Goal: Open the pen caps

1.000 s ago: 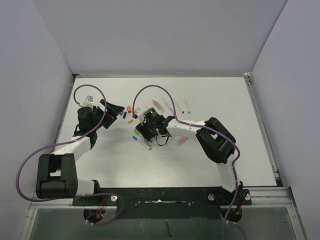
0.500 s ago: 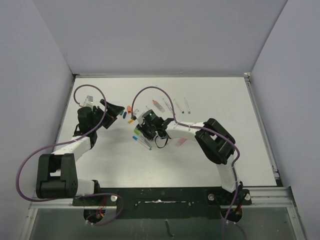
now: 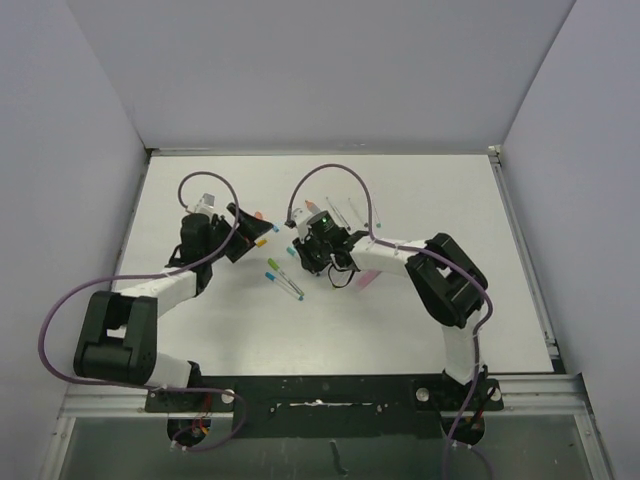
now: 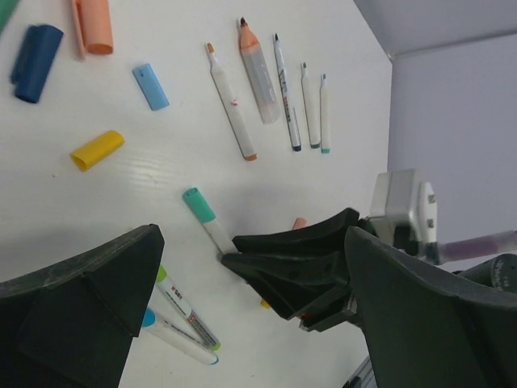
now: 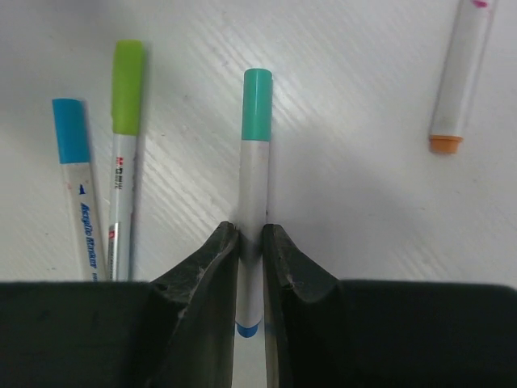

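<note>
Pen caps (image 4: 97, 149) are scattered over the table (image 3: 420, 190), some loose, some on pens. The one to watch is the teal cap (image 5: 258, 103), sitting on its white pen (image 5: 253, 202) mid-table.

Left of the teal cap in the top view, the left gripper (image 3: 244, 233) hangs with its jaws wide apart, holding nothing. Its arm rises from the base and bends right toward the teal cap.

The left wrist view picks out what the overhead barely resolves. Up and left of the teal cap lie four loose ones: navy cap (image 4: 35, 51), salmon cap (image 4: 91, 24), light blue cap (image 4: 151, 86) and yellow cap. Up and right of it is a row of five bare pens (image 4: 258, 69).

The right wrist view gives the grip, which no other camera shows. The right gripper (image 5: 249, 238) is pinched tight on the pen's barrel, back from the teal cap, with both fingers (image 5: 212, 259) pressing its sides. Left of the teal cap, apart from it, a green cap (image 5: 128, 87) and a blue cap (image 5: 70, 129) top two more pens. To its right lies an orange-ended pen (image 5: 460, 81).

The right arm folds at the elbow on the right, and its forearm stretches left to the teal cap.
</note>
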Controlling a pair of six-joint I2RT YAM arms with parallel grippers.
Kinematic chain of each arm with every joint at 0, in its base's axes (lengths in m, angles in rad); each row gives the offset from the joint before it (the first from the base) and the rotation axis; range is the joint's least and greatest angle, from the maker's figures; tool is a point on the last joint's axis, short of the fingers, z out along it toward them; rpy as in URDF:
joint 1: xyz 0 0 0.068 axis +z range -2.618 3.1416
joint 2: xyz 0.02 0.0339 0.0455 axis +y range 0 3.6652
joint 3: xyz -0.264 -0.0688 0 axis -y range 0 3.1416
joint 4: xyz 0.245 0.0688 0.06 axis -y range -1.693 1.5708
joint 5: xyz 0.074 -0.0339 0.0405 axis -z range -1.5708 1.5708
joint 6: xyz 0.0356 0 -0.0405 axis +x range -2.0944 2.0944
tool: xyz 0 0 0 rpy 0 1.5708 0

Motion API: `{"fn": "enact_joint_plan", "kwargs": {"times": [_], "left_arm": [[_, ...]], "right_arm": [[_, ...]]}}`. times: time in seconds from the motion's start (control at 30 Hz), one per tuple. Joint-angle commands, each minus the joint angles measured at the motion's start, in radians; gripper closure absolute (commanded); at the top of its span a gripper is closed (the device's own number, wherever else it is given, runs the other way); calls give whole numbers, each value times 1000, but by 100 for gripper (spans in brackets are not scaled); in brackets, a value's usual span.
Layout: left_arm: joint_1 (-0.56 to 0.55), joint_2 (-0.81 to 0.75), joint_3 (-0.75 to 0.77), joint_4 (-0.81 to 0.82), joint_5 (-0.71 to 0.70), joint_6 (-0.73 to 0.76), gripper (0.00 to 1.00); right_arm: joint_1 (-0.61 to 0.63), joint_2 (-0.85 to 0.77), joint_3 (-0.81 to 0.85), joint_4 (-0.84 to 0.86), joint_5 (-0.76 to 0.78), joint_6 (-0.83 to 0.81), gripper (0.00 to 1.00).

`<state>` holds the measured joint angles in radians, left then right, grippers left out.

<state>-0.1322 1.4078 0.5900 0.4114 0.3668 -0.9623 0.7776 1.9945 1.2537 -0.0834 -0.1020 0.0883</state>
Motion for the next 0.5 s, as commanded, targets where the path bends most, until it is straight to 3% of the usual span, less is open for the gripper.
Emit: {"fn": "enact_joint_plan", "kwargs": {"times": [0.0,0.23,0.47], "left_arm": [[-78,70,69,78,-44,-10,3],[-125,171,113,141,-41,-35,4],[-141,229,129,201,-32,-53,13]], "right_arm": [[-19,-102,2,34,-23,25,100],[-18,-157,5,45,-56,30,100],[-16,-204,-7,81,-104,35,100]]}}
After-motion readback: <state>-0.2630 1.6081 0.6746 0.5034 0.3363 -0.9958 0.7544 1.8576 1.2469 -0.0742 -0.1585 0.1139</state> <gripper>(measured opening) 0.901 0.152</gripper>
